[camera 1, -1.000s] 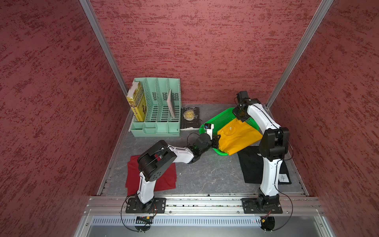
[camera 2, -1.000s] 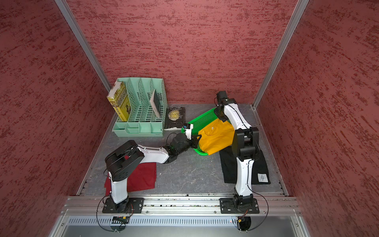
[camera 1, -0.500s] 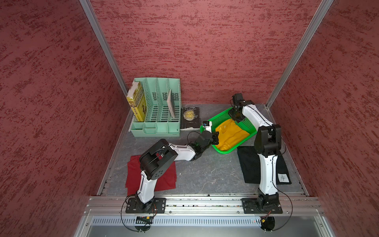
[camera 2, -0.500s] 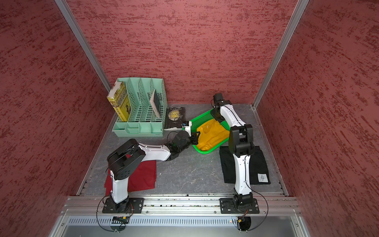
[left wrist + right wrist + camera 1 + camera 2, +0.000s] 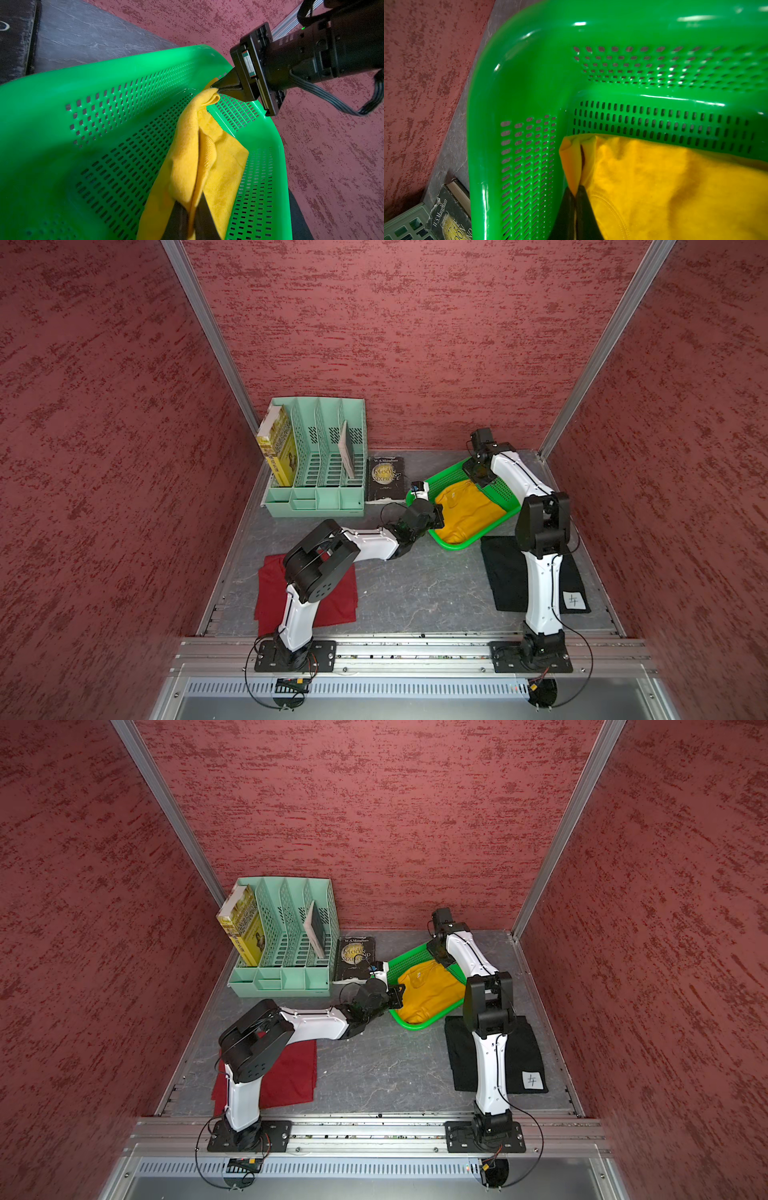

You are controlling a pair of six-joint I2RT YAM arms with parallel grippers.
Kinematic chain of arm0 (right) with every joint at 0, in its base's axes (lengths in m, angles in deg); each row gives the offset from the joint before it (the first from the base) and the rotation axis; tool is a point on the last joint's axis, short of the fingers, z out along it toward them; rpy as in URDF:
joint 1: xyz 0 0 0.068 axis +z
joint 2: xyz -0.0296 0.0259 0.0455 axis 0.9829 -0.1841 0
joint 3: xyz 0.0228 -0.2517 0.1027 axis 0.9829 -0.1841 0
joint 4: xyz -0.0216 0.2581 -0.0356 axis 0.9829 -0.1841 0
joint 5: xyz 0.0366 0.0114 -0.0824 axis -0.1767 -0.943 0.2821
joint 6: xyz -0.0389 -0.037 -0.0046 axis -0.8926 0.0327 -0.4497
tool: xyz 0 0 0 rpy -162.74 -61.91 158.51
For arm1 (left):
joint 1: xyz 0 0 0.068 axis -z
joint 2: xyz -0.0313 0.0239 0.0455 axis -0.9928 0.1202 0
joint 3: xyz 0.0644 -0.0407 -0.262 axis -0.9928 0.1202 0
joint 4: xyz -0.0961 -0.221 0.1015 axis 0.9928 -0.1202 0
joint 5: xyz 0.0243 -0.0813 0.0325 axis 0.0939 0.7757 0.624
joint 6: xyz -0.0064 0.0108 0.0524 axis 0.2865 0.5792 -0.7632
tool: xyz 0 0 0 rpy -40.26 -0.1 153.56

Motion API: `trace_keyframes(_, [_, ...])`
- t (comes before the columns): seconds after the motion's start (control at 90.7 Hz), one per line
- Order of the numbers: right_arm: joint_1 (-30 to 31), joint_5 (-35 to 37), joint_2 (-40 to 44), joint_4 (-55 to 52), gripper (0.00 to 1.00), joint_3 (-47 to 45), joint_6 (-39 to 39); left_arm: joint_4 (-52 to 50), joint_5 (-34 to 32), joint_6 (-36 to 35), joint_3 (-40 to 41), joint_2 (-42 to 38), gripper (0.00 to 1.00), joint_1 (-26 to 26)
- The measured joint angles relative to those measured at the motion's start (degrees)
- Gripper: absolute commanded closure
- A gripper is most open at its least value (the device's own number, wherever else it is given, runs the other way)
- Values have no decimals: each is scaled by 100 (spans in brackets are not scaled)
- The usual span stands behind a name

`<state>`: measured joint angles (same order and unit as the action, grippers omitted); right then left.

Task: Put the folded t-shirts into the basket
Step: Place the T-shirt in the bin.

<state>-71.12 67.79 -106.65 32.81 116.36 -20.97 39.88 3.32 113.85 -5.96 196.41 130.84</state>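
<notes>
Yellow t-shirt (image 5: pixel 220 166): wrist views alone show left gripper (image 5: pixel 191 200) and right gripper (image 5: pixel 575 190) clamped on it.

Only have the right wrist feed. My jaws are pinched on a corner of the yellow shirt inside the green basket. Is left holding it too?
Observer: Yes. The left gripper is shut on the opposite edge of the yellow shirt, at the side of the basket nearer the left arm.
Operator: Where's the red one?
Observer: The dark red shirt lies flat on the table by the left arm's base, outside the basket.
Operator: And black?
Observer: The black shirt is also on the table, next to the right arm's base, just in front of the basket.
</notes>
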Motion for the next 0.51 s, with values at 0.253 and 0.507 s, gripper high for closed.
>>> trace_keyframes(0.253, [0, 55, -17, 7, 91, 0, 15, -273, -7, 7, -289, 94, 65, -44])
trace_keyframes(0.507, [0, 52, -20, 79, 67, -20, 39, -592, -179, -225, -299, 79, 45, -55])
